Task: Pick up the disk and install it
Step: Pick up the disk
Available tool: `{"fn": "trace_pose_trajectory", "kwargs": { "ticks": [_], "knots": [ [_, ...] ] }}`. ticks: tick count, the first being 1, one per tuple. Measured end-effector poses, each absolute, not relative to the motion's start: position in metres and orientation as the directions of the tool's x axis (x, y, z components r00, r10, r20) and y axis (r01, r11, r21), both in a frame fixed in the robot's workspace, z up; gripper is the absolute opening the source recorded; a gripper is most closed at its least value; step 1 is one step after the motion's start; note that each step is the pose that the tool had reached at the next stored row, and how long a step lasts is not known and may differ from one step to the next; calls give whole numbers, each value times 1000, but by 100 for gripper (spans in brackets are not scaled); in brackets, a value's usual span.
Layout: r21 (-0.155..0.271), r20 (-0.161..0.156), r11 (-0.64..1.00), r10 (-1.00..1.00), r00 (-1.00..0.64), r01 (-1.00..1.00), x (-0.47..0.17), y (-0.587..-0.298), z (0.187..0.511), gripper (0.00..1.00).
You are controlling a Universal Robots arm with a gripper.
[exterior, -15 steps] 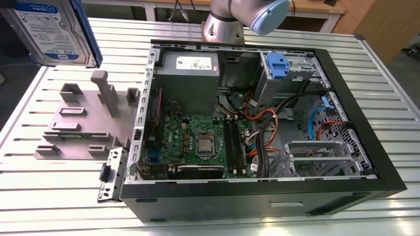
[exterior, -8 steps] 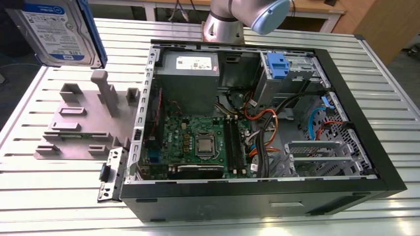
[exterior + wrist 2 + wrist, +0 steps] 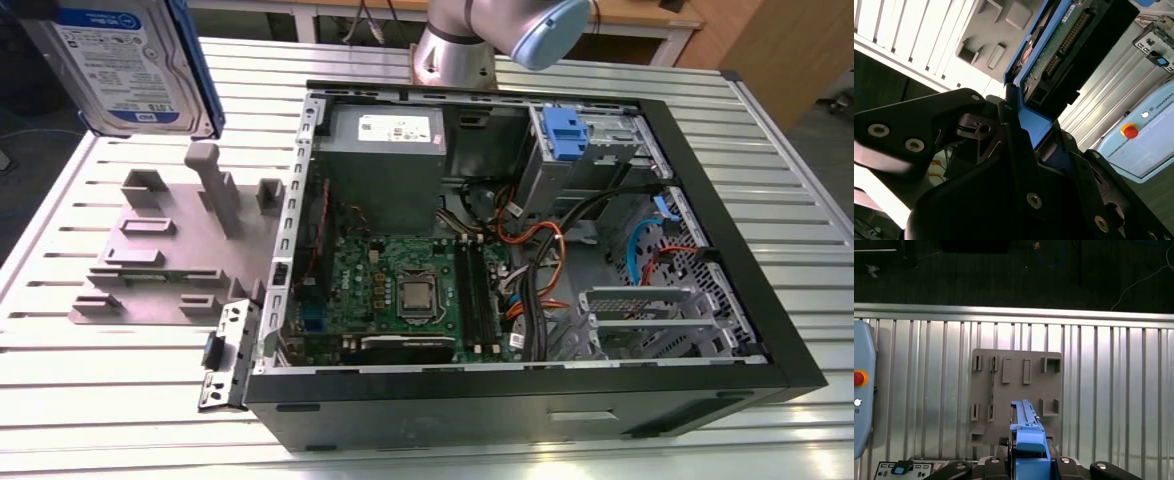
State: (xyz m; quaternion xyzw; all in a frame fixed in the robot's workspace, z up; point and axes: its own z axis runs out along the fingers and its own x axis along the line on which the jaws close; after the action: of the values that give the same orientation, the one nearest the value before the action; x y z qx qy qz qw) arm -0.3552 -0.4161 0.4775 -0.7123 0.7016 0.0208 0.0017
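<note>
exterior view: disk (image 3: 127,65) in the air above grey stand (image 3: 167,250); computer case (image 3: 534,250) just beside stand | second wrist view: gripper (image 3: 1034,122) clamped on disk's blue rail | first wrist view: disk edge-on over stand

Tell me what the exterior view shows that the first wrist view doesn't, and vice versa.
Exterior view: the open computer case, with its motherboard and grey power supply. First wrist view: a pale blue control box with a red button. Both: the disk held up over the grey slotted stand on the ribbed metal table.
</note>
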Motion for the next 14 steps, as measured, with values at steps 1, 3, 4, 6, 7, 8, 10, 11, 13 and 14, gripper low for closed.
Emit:
{"fn": "trace_pose_trajectory", "kwargs": {
  "ticks": [1,3,4,6,7,8,10,11,13,14],
  "knots": [
    [27,-32,-17,-999,16,-1000,-355,-416,477,36],
    [27,-32,-17,-999,16,-1000,-354,-416,477,36],
    [27,-32,-17,-999,16,-1000,-354,-416,478,36],
    [27,-32,-17,-999,16,-1000,-352,-417,477,36],
    [27,-32,-17,-999,16,-1000,-350,-417,477,36],
    [27,-32,-16,-999,15,-1000,-348,-417,477,36],
    [27,-32,-16,-999,15,-1000,-344,-417,477,36],
    [27,-32,-16,-999,15,-1000,-341,-417,477,36],
    [27,-32,-16,-999,15,-1000,-337,-417,477,36],
    [27,-32,-16,-999,15,-1000,-335,-417,477,36]
  ]
}}
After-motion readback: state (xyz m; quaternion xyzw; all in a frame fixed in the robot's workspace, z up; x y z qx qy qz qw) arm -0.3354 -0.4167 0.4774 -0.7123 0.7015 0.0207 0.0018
